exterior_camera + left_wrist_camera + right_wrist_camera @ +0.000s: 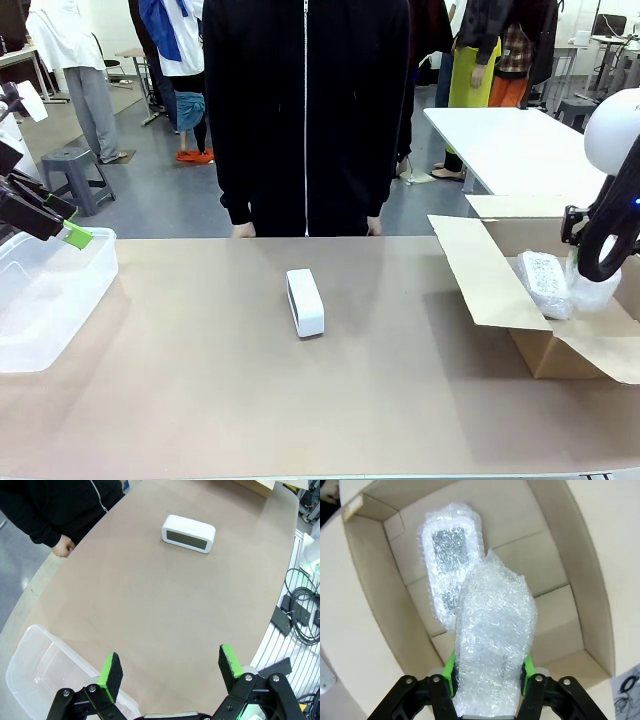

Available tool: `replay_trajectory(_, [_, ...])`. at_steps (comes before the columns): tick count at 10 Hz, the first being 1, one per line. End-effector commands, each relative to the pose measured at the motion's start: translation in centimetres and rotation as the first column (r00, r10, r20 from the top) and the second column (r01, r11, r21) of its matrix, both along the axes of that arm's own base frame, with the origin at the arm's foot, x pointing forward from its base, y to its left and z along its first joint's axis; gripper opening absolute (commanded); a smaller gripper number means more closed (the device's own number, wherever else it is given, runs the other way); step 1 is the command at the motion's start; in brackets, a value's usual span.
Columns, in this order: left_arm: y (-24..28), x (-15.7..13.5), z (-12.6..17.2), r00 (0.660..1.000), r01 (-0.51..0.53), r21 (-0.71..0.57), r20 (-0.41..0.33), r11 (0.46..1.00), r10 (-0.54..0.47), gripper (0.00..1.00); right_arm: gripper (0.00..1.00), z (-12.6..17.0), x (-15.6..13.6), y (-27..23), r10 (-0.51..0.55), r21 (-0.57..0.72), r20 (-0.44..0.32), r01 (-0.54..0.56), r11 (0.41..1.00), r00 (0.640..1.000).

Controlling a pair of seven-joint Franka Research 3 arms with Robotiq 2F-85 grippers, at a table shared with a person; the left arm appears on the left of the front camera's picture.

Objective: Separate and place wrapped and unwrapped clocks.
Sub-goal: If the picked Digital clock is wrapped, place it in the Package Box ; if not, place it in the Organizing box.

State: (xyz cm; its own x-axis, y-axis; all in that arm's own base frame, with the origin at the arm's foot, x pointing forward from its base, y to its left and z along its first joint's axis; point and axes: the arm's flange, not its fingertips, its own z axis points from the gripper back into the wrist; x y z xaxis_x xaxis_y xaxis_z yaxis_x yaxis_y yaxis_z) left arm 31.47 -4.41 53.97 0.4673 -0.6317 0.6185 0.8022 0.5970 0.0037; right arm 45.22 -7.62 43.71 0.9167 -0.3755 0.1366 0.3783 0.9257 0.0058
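Brown table, a person standing behind it: two wrapped clocks at the box, one bare clock not yet sorted.

At picture right, the right gripper is clamped on a bubble-wrap bundle, holding it over the open box. A second bundle with a grey patch already lies inside. The bare clock sits mid-table, untouched. The left gripper hangs with jaws spread and empty above a clear bin. The wrapped side looks nearly done.
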Motion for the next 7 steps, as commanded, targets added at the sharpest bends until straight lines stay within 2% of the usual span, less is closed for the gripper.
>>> replay_trajectory(1, [0.13,0.11,-0.10,1.000,0.018,-0.007,0.005,1.000,-0.018,1.00,0.54,0.00,0.02,0.00,-0.008,-0.023,0.042,0.009,1.000,0.999])
replay_trajectory(2, [0.13,0.11,-0.10,1.000,0.018,-0.007,0.005,1.000,-0.018,1.00,0.54,-0.53,0.14,0.13,0.005,-0.021,0.020,-0.004,1.000,1.000])
replay_trajectory(3, [0.13,0.11,-0.10,1.000,0.018,-0.007,0.005,1.000,-0.018,1.00,1.00,-0.80,0.32,0.43,-0.003,-0.022,0.023,0.003,1.000,1.000])
replay_trajectory(7, [0.13,0.11,-0.10,1.000,0.018,-0.007,0.005,1.000,-0.018,1.00,1.00,-0.45,0.99,0.29,-0.041,-0.040,0.018,0.041,0.998,0.999])
